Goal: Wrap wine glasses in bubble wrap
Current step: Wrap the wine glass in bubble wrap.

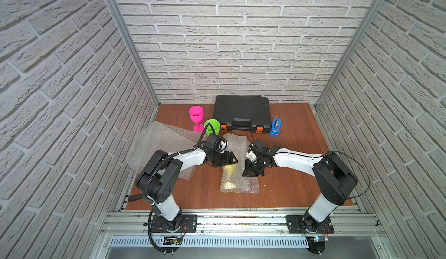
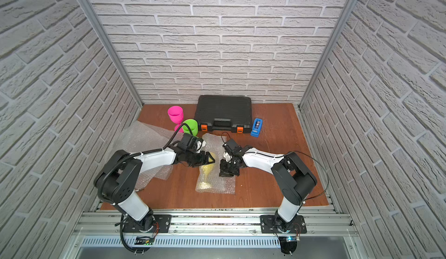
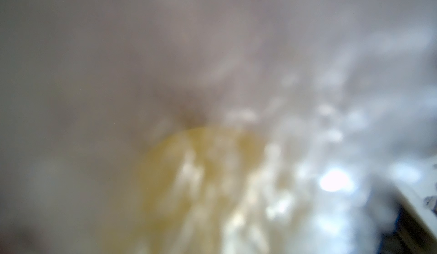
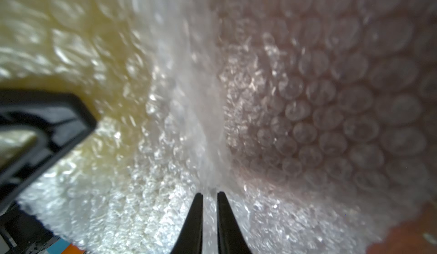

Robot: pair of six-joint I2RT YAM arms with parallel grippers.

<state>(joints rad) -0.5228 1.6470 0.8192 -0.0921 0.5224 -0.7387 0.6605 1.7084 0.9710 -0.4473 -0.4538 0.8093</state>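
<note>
In both top views: shows the yellow goblet (image 1: 228, 174) on its side, foot toward the robot, covered by a fold of bubble wrap (image 1: 246, 185) on the wooden table (image 1: 294, 178). Places the left gripper (image 1: 232, 160) over the bowl end, jaws set wide; cannot tell whether clamped on the wrapped bowl or merely resting there. Places the right gripper (image 1: 251, 173) low on the sheet's right side, beside the stem. Leaves the pink goblet (image 1: 196, 115) and the lime green goblet (image 1: 212, 126) upright and bare at the back, near a black case (image 1: 242, 113) and a blue tape dispenser (image 1: 275, 124), with spare sheets (image 1: 159, 144) lying on the robot's left.

Left wrist view: nothing but blur, a yellow patch behind bright plastic close to the lens; no fingertips to be made out.

Right wrist view: shows the fingers (image 4: 195, 219) almost together, pinching a raised ridge of the wrap, with yellow glowing through the plastic alongside.

On progress, as a judgement: early going. One goblet of three covered but not rolled shut or taped; two not begun.
</note>
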